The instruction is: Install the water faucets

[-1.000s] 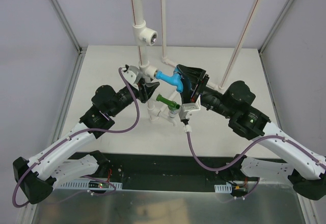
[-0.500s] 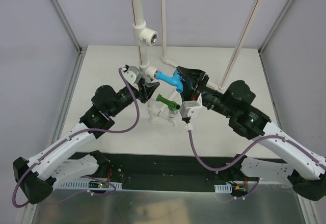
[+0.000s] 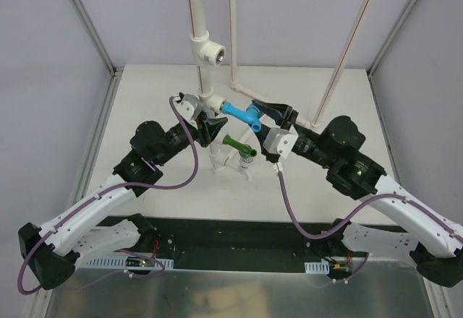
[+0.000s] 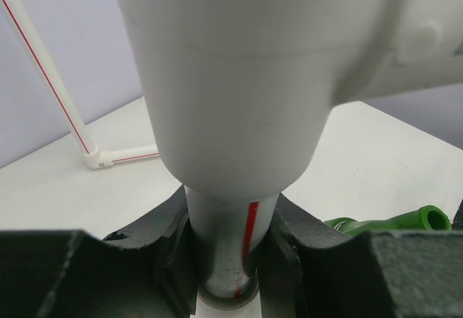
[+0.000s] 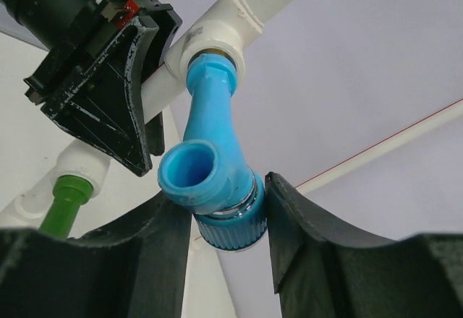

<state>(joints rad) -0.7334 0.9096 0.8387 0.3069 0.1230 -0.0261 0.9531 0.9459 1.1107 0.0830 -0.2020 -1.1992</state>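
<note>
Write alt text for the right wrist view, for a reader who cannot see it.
A light blue faucet, its end seated in a white pipe tee, is gripped between the two black fingers of the right gripper. At upper left the left gripper clamps a white pipe. A green faucet shows at lower left.

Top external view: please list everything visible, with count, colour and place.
blue faucet: one, light blue, in a tee socket midway up the stand
green faucet: one, dark green, in the lower tee, table centre
pipe stand: one, white with tees, upright at centre
thin pipes: two, white with red stripe, rear right
table: one, white
left hand: black, shut on pipe stand
right hand: black, shut on blue faucet
</note>
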